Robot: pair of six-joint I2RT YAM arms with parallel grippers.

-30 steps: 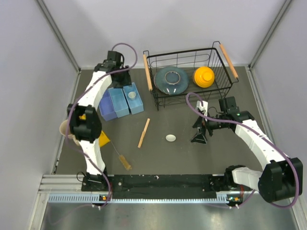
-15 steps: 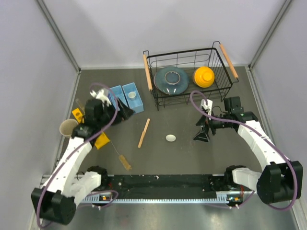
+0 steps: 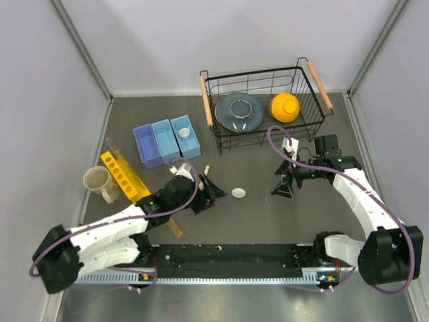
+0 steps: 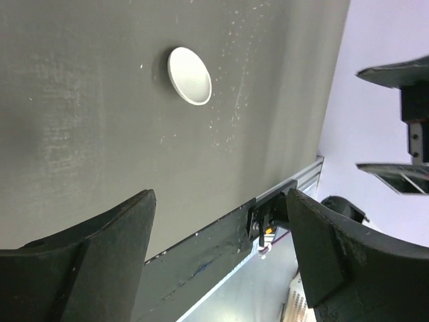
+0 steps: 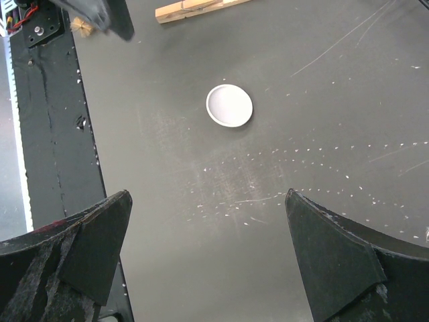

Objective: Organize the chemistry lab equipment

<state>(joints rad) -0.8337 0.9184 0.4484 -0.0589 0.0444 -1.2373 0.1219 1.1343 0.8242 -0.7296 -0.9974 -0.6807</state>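
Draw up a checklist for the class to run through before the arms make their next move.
1. Left gripper open, empty: ok.
2. Right gripper open, empty: ok.
3. White dish lies free between both grippers: ok.
4. Wooden stick clear of left gripper: cannot tell; the arm covers it from above.
5. Grippers apart from each other: ok.
6. Blue bins have room: ok.

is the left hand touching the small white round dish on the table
Apart. In the left wrist view, bare table lies between the open left hand and the small white round dish.
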